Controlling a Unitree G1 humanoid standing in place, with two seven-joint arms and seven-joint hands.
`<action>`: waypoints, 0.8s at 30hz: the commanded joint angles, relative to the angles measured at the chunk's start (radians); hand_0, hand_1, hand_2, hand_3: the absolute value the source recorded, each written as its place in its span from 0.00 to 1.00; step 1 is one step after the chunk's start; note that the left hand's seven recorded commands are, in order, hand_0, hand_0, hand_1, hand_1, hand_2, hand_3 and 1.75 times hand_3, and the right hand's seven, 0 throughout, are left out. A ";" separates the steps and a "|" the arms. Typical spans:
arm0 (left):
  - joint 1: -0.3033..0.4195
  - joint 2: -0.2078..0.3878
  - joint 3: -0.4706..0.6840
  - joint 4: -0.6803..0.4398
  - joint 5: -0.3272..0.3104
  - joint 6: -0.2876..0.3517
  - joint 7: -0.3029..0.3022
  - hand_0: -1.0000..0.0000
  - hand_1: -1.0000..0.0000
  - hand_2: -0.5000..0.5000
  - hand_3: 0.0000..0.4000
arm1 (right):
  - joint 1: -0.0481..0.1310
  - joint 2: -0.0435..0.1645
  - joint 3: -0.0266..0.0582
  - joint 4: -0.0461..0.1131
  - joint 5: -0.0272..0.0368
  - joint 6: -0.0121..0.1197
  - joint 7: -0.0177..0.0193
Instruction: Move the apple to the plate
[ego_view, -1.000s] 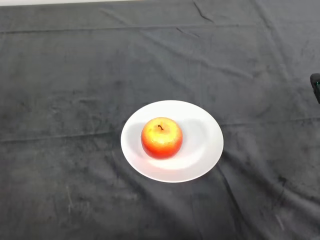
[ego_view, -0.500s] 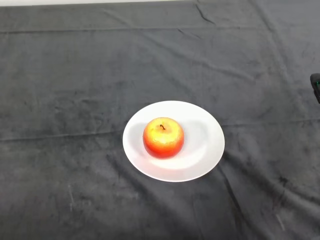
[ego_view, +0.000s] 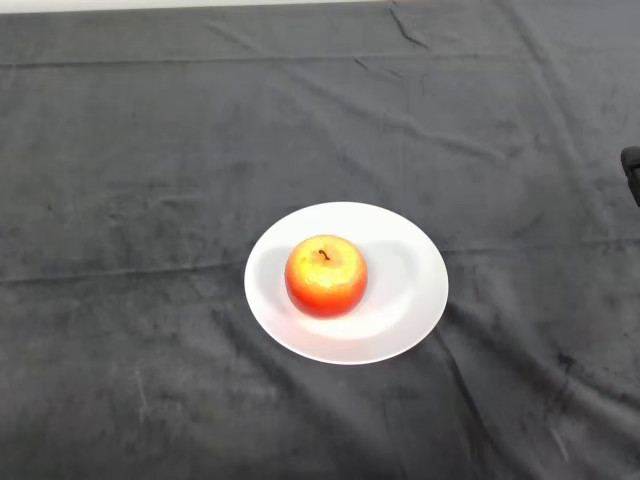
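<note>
Apple (ego_view: 326, 276) upright on white plate (ego_view: 410, 300), left of centre, stem up. Hand out of sight, state unknown. Little risk left: knock to tabletop (ego_view: 150, 200) could roll apple off rim.

We see a dark cloth (ego_view: 150, 150) over the surface, matt and soft-looking, with a napped, faintly rough texture, shallow creases and a few pale scuffs. The plate (ego_view: 410, 300) looks like smooth white ceramic or plastic with a mild sheen. The apple (ego_view: 326, 276) has a smooth, slightly glossy red and yellow skin and a dull brown stem.
</note>
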 joint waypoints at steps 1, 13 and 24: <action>-0.008 0.053 -0.009 0.037 0.015 0.010 0.013 1.00 1.00 0.50 0.00 | -0.024 -0.035 -0.0132 0.001 0.0145 -0.012 0.0037; -0.011 0.054 -0.021 0.044 0.017 0.015 0.012 1.00 1.00 0.50 0.00 | -0.024 -0.035 -0.0137 0.003 0.0140 -0.012 0.0046; -0.012 0.053 -0.027 0.047 0.013 0.018 0.012 1.00 1.00 0.50 0.00 | -0.024 -0.035 -0.0140 0.004 0.0135 -0.013 0.0052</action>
